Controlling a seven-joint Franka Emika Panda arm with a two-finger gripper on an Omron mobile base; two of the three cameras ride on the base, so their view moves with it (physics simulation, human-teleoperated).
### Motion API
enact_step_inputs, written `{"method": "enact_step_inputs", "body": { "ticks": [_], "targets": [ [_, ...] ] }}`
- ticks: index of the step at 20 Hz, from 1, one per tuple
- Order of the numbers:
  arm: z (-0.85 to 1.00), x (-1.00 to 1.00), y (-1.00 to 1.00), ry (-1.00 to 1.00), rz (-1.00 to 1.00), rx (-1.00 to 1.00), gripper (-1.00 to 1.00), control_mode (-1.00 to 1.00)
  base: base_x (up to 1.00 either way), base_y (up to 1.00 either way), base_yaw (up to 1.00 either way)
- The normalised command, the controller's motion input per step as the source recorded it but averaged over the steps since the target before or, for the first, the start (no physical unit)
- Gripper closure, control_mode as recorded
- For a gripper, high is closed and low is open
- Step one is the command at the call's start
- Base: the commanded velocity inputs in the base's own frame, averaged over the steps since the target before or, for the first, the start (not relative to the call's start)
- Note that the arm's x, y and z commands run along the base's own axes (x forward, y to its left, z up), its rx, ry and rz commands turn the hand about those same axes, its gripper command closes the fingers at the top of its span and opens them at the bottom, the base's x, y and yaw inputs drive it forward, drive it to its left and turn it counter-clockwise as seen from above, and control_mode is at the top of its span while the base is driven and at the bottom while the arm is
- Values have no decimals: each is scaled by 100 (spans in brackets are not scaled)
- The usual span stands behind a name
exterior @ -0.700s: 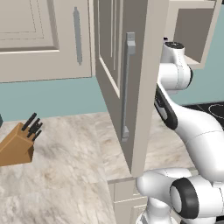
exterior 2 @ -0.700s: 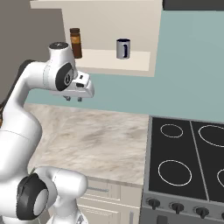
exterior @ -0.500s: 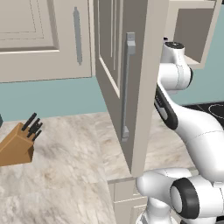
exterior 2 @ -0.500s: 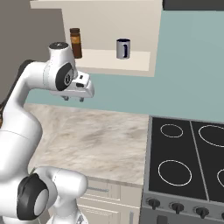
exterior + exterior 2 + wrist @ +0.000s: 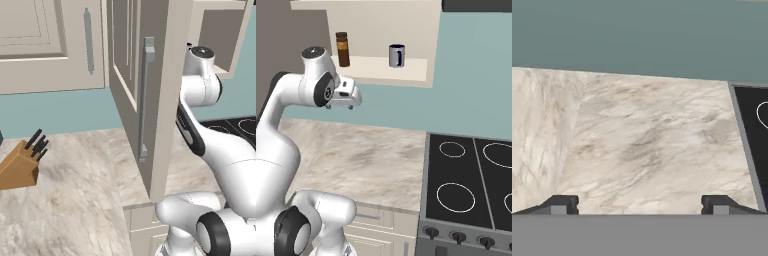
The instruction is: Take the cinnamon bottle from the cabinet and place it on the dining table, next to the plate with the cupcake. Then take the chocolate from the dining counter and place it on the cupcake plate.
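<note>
The cinnamon bottle, brown with a dark cap, stands upright at the left end of the open cabinet's shelf. My gripper hangs below and just in front of that shelf, a little right of the bottle and apart from it. In the hand view the gripper is open, its fingertips wide apart with nothing between them, looking down at the marble counter. The plate, cupcake and chocolate are out of view.
A light grey mug stands on the same shelf, right of the bottle. The open cabinet door juts out left of the arm. A knife block sits at the counter's left, and a black stove lies at the right.
</note>
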Motion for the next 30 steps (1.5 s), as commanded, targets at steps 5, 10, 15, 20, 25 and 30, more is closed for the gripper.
{"method": "enact_step_inputs", "body": {
  "ticks": [5,10,15,20,25,30],
  "targets": [
    [61,17,35,-39,2,-6,-100,-100,0,0,0],
    [86,25,43,-26,0,-1,-100,-100,0,0,0],
    [90,24,17,-22,0,0,-100,-100,0,0,0],
    [37,46,0,-3,0,0,-100,-100,0,0,0],
    [0,53,0,0,4,2,-100,-100,0,0,0],
    [9,47,0,0,0,1,-100,-100,0,0,0]
  ]
}}
